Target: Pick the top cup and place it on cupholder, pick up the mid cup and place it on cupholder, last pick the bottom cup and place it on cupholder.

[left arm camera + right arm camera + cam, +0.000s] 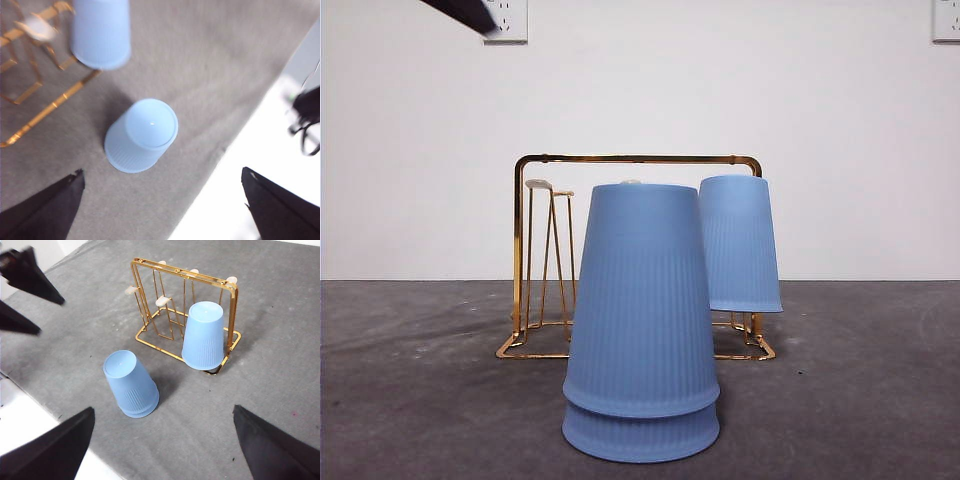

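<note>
Two ribbed blue cups stand nested upside down on the grey table: the mid cup [640,290] covers the bottom cup [640,435], whose rim shows below. This stack [131,385] [141,135] is in front of the gold wire cupholder [535,160] [150,300]. The top cup [740,245] [202,335] hangs upside down on a peg at the cupholder's right end. My left gripper [162,172] hovers open above the stack, holding nothing, and shows as a black tip [470,12] high up. My right gripper [164,409] is open and empty, well back from the stack.
Free white-tipped pegs [539,185] stand at the cupholder's left end. The table's near edge [30,405] runs close in front of the stack, with a white floor beyond it. A white wall with sockets [510,20] closes the back.
</note>
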